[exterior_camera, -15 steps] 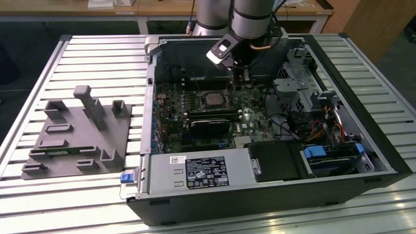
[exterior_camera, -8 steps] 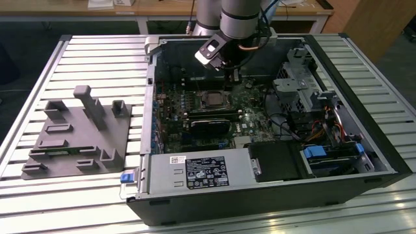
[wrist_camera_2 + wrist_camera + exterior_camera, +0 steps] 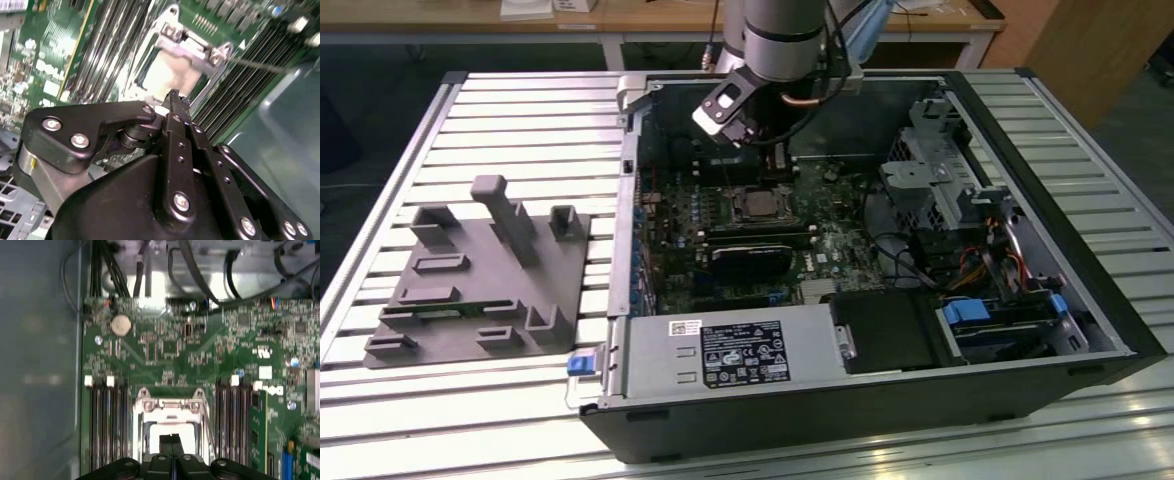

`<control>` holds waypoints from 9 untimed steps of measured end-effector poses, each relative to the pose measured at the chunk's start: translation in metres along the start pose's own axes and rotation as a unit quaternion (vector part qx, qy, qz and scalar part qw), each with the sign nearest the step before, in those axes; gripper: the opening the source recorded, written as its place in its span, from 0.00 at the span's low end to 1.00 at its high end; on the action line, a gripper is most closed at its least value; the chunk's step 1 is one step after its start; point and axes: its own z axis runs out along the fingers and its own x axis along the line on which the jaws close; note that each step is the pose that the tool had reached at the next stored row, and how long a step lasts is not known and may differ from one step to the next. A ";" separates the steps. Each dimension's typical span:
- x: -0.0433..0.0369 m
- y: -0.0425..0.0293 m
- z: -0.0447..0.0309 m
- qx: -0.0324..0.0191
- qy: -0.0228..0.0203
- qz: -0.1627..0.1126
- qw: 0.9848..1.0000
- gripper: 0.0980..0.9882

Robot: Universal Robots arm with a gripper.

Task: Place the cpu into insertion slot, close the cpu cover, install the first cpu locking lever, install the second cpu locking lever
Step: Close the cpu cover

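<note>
The cpu [image 3: 754, 205] lies flat in the insertion slot [image 3: 732, 193] on the green board, its pale metal top [image 3: 170, 429] showing through the window of the cpu cover [image 3: 170, 404]. The silvery cover [image 3: 192, 47] looks folded down around the chip. A thin wire lever [image 3: 260, 65] sticks out from one corner of the socket. My gripper [image 3: 777, 168] hangs just above the socket's far edge in the exterior view. In both wrist views its black fingertips [image 3: 170, 441] are pressed together over the chip, with nothing between them.
The open computer case [image 3: 1067, 300] lies on a slatted metal table. A labelled power-supply box [image 3: 734, 355] sits at the near side, a black module [image 3: 754, 255] by the socket, a drive cage [image 3: 947, 180] at the exterior view's right. Memory slots [image 3: 107, 425] flank the socket. A grey fixture block [image 3: 474, 270] stands outside.
</note>
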 end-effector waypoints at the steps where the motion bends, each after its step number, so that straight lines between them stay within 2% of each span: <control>1: 0.0000 -0.0029 0.0007 -0.001 0.000 0.000 1.000 0.01; 6: -0.0002 -0.0135 0.0058 -0.004 0.000 0.000 1.000 0.01; 9: -0.0004 -0.0160 0.0096 -0.005 0.000 0.000 1.000 0.01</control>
